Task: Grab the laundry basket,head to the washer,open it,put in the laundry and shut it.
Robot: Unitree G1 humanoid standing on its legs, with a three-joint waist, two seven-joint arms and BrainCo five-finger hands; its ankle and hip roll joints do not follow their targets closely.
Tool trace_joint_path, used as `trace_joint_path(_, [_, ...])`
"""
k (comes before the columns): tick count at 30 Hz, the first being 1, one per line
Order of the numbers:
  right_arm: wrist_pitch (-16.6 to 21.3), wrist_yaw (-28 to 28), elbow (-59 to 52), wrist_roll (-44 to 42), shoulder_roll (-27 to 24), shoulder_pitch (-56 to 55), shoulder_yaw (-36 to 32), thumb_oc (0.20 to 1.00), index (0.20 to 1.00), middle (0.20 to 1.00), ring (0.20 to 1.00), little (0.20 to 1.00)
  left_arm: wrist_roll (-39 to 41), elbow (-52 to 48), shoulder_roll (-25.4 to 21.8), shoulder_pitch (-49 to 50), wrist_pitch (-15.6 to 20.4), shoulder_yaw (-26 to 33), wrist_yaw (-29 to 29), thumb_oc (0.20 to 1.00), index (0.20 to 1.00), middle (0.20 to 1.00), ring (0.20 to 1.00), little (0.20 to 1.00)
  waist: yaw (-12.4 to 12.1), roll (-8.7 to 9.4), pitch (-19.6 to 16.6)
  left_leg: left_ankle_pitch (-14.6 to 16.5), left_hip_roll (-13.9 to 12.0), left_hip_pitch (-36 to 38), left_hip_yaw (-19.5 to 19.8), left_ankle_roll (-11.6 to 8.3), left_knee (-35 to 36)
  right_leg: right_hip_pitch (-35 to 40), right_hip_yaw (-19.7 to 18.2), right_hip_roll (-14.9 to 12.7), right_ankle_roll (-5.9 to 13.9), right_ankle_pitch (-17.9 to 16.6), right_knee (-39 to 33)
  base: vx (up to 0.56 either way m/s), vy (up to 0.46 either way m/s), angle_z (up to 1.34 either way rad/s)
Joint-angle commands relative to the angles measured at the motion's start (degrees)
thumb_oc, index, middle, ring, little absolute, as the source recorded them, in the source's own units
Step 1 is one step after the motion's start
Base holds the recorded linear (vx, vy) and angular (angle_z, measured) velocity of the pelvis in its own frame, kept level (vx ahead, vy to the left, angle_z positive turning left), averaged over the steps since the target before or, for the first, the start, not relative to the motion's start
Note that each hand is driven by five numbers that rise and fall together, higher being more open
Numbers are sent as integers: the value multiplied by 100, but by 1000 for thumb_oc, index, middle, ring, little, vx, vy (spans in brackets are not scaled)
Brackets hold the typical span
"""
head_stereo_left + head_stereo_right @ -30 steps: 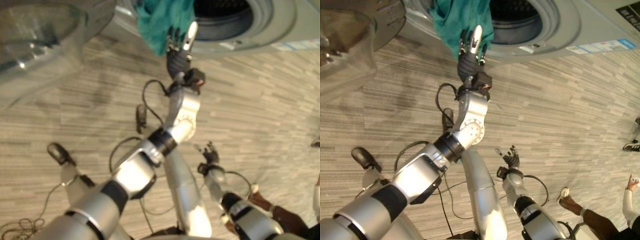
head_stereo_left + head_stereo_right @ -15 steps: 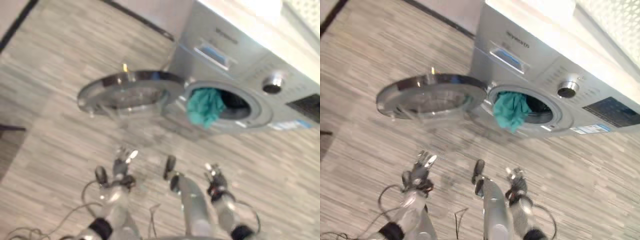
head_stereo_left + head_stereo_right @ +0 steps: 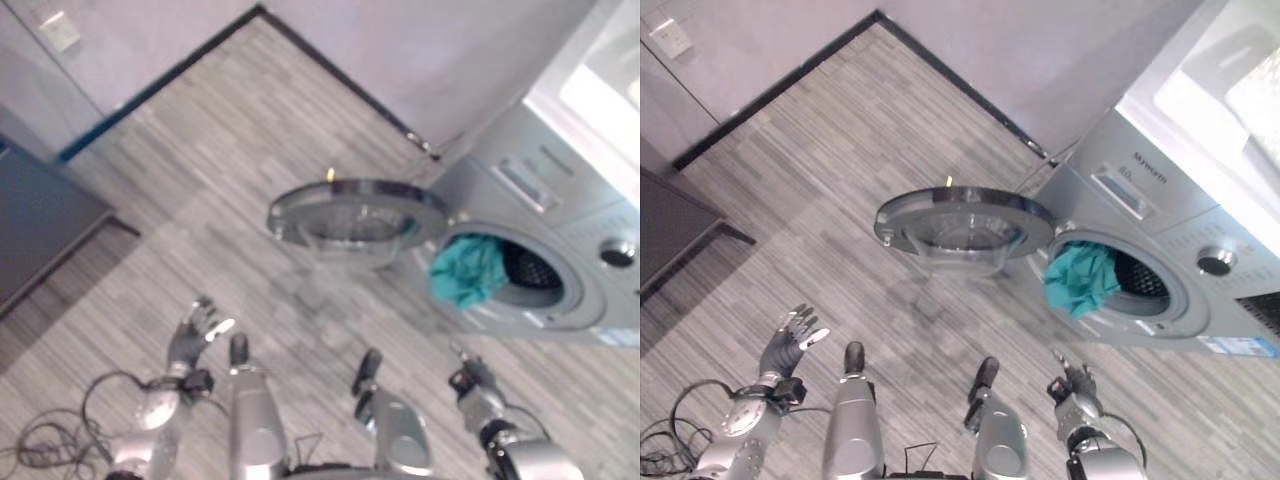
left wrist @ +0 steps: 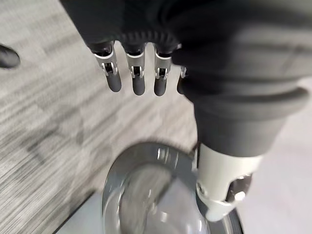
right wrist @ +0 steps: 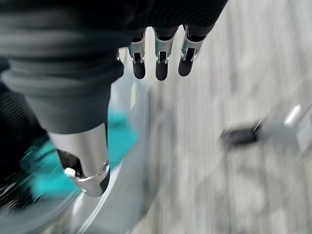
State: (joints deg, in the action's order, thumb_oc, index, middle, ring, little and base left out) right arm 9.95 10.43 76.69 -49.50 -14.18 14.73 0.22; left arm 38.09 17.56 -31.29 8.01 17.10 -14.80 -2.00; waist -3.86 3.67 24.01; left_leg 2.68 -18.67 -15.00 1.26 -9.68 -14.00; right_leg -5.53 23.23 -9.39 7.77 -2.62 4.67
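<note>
1. Your laundry is a teal cloth (image 3: pixel 1080 279) that hangs half out of the washer's drum opening (image 3: pixel 1118 285), draped over the lower left part of the rim, with its upper part inside the dark drum.
2. The washer (image 3: pixel 1160 250) stands at the right of the head views against a pale wall (image 3: pixel 1040 60), its front panel carrying a detergent drawer (image 3: pixel 1124 186) and a round knob (image 3: pixel 1214 264).
3. The washer door (image 3: pixel 962 226) is swung wide open to the left of the drum, standing upright over the floor with its glass bowl facing you; you see the same glass bowl past the fingers in the left wrist view (image 4: pixel 156 195).
4. Your left hand (image 3: pixel 790 346) is raised low at the left over the wood-grain floor (image 3: pixel 840 180), well apart from the door, with fingers spread and straight and nothing in them.
5. Your right hand (image 3: pixel 1072 384) sits low at the right, below the washer's front and clear of the cloth, its fingers relaxed and empty; its wrist view shows the teal cloth (image 5: pixel 119 139) beyond the thumb.
6. A dark cabinet (image 3: pixel 670 230) stands at the left edge.
</note>
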Motion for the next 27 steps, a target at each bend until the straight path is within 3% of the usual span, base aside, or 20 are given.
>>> trace_joint_path(1, [17,-210,-334,177,280,-531,116,1000,1000,1000,1000,1000,-1173,5,-152,-143,217,184,174,1000,1000,1000,1000,1000,-242,79,-330,-139,-623,179,314,300,-688,-208,-203,434,7,786,699,287,-144,-23])
trace_joint_path(3, [3,-240,-334,226,340,-594,159,1000,1000,1000,1000,1000,-1200,-36,-145,-38,184,277,142,1000,1000,1000,1000,1000,-285,92,-368,-239,-665,145,414,320,-908,-79,-213,528,-22,800,628,146,-87,-51])
trace_joint_path(4, [-8,-272,-326,264,457,-750,163,1000,1000,1000,1000,1000,-1310,9,-38,-5,180,369,35,1000,1000,1000,1000,1000,-350,144,-420,-738,-642,-9,533,389,-1215,106,-198,619,-116,741,416,149,-6,-28])
trace_joint_path(5, [-2,-267,-352,236,524,-823,161,1000,1000,1000,1000,1000,-1421,67,37,6,209,376,-3,1000,1000,1000,1000,1000,-312,97,-518,-804,-746,41,532,275,-1284,309,-164,704,-82,864,283,134,72,-3])
trace_joint_path(7, [8,-250,-393,228,572,-896,171,1000,1000,1000,1000,1000,-1485,122,104,-29,247,355,-83,1000,1000,1000,1000,1000,-290,92,-563,-1010,-786,58,399,226,-1286,401,-86,674,-86,852,171,90,190,19])
trace_joint_path(8, [8,-265,-469,213,611,-937,173,1000,1000,1000,1000,1000,-1587,183,231,-80,320,372,-219,1000,1000,1000,1000,1000,-253,80,-736,-905,-449,384,-19,275,-742,419,-5,475,-72,630,10,39,406,40])
trace_joint_path(9, [19,-245,-483,191,652,-976,118,1000,1000,1000,1000,1000,-1638,219,296,-132,373,344,-310,1000,1000,1000,1000,1000,-234,93,-781,-817,-185,582,-180,214,-418,470,3,324,-10,515,-46,69,522,29])
trace_joint_path(12, [18,-248,-542,158,672,-1089,-30,1000,1000,1000,1000,1000,-1788,299,420,-183,409,297,-491,1000,1000,1000,1000,1000,-134,104,-917,-377,510,839,-409,235,53,491,-24,78,147,303,-88,67,394,10])
trace_joint_path(13, [36,-142,-520,185,693,-1215,-148,1000,1000,1000,1000,1000,-1992,333,439,-114,343,265,-589,1000,1000,1000,1000,1000,-60,78,-1052,-52,802,1130,-448,346,264,492,-65,-75,281,230,10,60,359,34])
trace_joint_path(14, [35,-140,-524,186,694,-1218,-148,1000,1000,1000,1000,1000,-1995,330,439,-113,342,265,-591,1000,1000,1000,1000,1000,-61,93,-1057,-77,824,1127,-456,359,284,480,-70,-96,286,216,8,56,389,12])
trace_joint_path(15, [42,-131,-555,255,692,-1250,-194,1000,1000,1000,1000,1000,-2142,369,450,-113,350,267,-665,1000,1000,1000,1000,1000,-4,49,-1092,157,965,1259,-435,442,333,422,-188,-181,312,244,236,-12,300,-33])
trace_joint_path(18, [47,-76,-814,395,682,-1452,-300,1000,1000,1000,1000,1000,-2397,422,326,-69,385,165,-686,1000,1000,1000,1000,1000,239,-63,-1008,460,1135,1488,-624,763,192,59,-752,-435,538,-50,1451,-16,300,-38])
trace_joint_path(20, [46,-59,-894,505,679,-1493,-294,1000,1000,1000,1000,1000,-2442,455,321,-49,383,173,-711,1000,1000,1000,1000,1000,296,-96,-1028,523,1164,1559,-608,809,184,-12,-962,-437,611,-144,1528,49,36,-22])
trace_joint_path(21, [73,2,-987,649,657,-1574,-307,1000,1000,1000,1000,1000,-2559,454,324,-74,389,204,-746,1000,1000,1000,1000,1000,317,-145,-1129,623,1141,1671,-546,786,224,-8,-1284,-681,597,-273,1029,86,-78,-4])
trace_joint_path(22, [72,5,-991,650,656,-1579,-306,1000,1000,1000,1000,1000,-2560,453,326,-71,388,203,-747,1000,1000,1000,1000,1000,320,-153,-1130,632,1135,1677,-542,786,223,9,-1276,-674,598,-276,1012,116,-139,9])
trace_joint_path(26, [6,46,-905,569,680,-1600,-389,1000,1000,1000,1000,1000,-2503,483,401,-269,403,144,-830,1000,1000,1000,1000,1000,406,-119,-1248,786,932,1765,-293,564,249,-21,-1626,-1237,631,-774,-105,166,-314,18])
trace_joint_path(27, [-134,38,-548,623,680,-1551,-406,1000,1000,1000,1000,1000,-2534,531,461,-325,381,38,-819,1000,1000,1000,1000,1000,374,0,-1363,800,764,1890,-230,408,349,56,-1433,-1181,723,-810,-251,237,-436,24])
